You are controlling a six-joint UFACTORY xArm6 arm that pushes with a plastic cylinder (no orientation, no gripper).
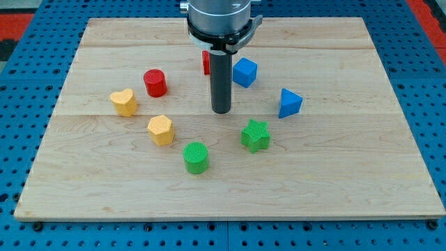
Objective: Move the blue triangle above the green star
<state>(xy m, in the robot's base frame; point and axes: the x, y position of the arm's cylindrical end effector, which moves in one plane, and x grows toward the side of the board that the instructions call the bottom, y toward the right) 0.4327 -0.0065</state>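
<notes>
The counter (334,181) is a pale wooden board of jointed planks with visible grain, resting on a blue perforated base (435,104). Eight blocks lie on it, all with a matte, moulded-plastic look.

Count by colour: two blue, two green, two yellow, two red.
- Blue triangle (289,103): wedge-shaped, right of centre in the frame.
- Blue cube (244,72): sharp-edged, at upper centre.
- Green star (256,135): ribbed top face, just below centre.
- Green cylinder (196,157): ribbed top, lower centre.
- Yellow heart (124,102): at left.
- Yellow block (160,130): faceted, roughly hexagonal, at left of centre.
- Red cylinder (155,82): at upper left of centre.
- Red block (206,62): mostly hidden behind the rod; shape cannot be determined.

The blue triangle sits up and to the right of the green star, apart from it.

The arm carries no jaws; it ends in a smooth dark cylindrical rod. My tip (221,111) stands near the frame's centre, up and left of the green star, well left of the blue triangle, touching no block.
</notes>
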